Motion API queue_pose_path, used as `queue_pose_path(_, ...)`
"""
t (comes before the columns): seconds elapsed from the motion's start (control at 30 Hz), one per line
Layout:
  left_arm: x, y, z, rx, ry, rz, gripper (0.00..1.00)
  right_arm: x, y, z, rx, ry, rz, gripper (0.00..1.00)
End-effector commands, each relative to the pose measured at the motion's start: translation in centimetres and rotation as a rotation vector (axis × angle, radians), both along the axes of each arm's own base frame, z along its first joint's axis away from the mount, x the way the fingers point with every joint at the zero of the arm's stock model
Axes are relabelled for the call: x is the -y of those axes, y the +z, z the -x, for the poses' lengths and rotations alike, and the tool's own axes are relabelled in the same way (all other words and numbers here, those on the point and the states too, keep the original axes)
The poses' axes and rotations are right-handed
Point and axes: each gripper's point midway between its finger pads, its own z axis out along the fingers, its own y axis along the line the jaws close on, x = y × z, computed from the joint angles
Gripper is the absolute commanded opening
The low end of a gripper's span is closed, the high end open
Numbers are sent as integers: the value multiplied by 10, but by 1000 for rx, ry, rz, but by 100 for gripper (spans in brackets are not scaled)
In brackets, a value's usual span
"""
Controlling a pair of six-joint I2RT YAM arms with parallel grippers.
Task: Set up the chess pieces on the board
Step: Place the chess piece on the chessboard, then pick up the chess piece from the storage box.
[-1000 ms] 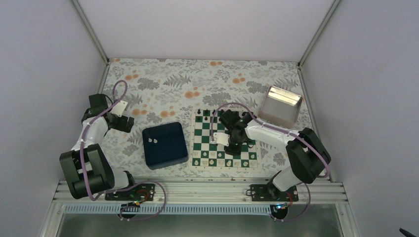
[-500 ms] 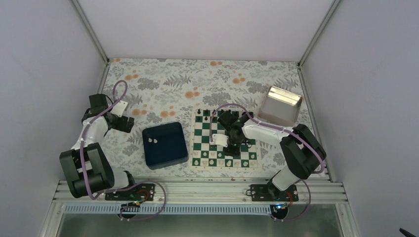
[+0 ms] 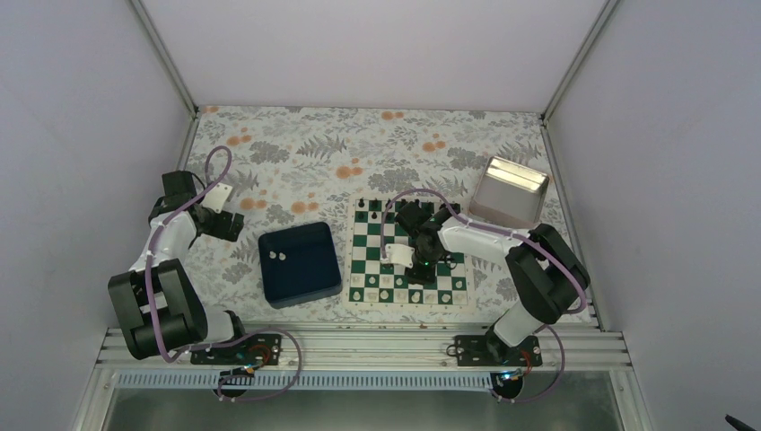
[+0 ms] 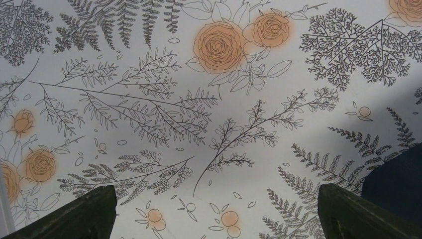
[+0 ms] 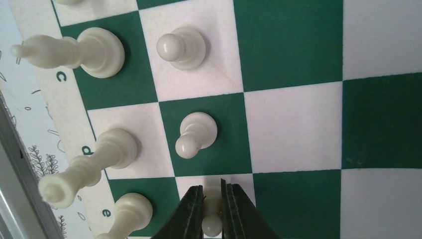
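The green and white board (image 3: pixel 408 256) lies right of centre. My right gripper (image 3: pixel 422 268) is low over its near rows, shut on a white pawn (image 5: pixel 212 214) that stands over a white square of the board (image 5: pixel 298 129). Two more white pawns (image 5: pixel 196 133) stand on the squares beyond it, and taller white pieces (image 5: pixel 87 164) line the board's edge row. Two white pieces (image 3: pixel 280 256) lie in the dark navy tray (image 3: pixel 299 263). My left gripper (image 4: pixel 214 211) is open and empty over the flowered cloth at the far left (image 3: pixel 224 224).
A few black pieces (image 3: pixel 368 209) stand on the board's far row. A metal box (image 3: pixel 509 192) sits at the back right, beyond the board. The navy tray's corner (image 4: pixel 398 179) shows at the right of the left wrist view.
My right gripper has shifted slightly left and toward the board's near rows. The left arm has not moved.
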Motion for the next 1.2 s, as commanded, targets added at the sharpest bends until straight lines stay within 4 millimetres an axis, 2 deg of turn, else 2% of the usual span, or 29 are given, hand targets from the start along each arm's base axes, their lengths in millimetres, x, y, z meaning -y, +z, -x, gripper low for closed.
queue_pose_path(0.0,-2,3,-4,13,9,1,100,6,-4,5,-20,-11,10,12)
queue_pose_path(0.17,-2,3,-4,15,9,1,100,3,9,-2,12,-21,0,22)
queue_pose_path(0.37,-2,3,-4,15,7,3,100,-11,45,-16,56,-23,-41,32)
queue_pose_path(0.53,0,4,-4,19,4,9,100,-37,77,-35,107,12,-77,37)
queue_pose_path(0.6,0,5,-4,24,0,12,100,-55,90,-44,140,34,-93,39)
queue_pose_path(0.63,1,6,-5,28,-1,13,100,-65,95,-48,156,50,-98,43)
queue_pose_path(0.67,2,9,-5,35,-2,20,100,-95,100,-52,179,105,-109,47)
queue_pose_path(0.77,7,6,-4,30,-13,39,100,-139,108,-57,221,175,-152,49)
queue_pose_path(0.97,9,7,-2,36,-20,46,100,-224,98,-48,233,302,-215,58)
queue_pose_path(1.07,10,8,-3,38,-25,52,100,-254,89,-48,240,340,-234,61)
queue_pose_path(1.17,13,7,-2,35,-32,60,100,-276,77,-50,241,368,-230,64)
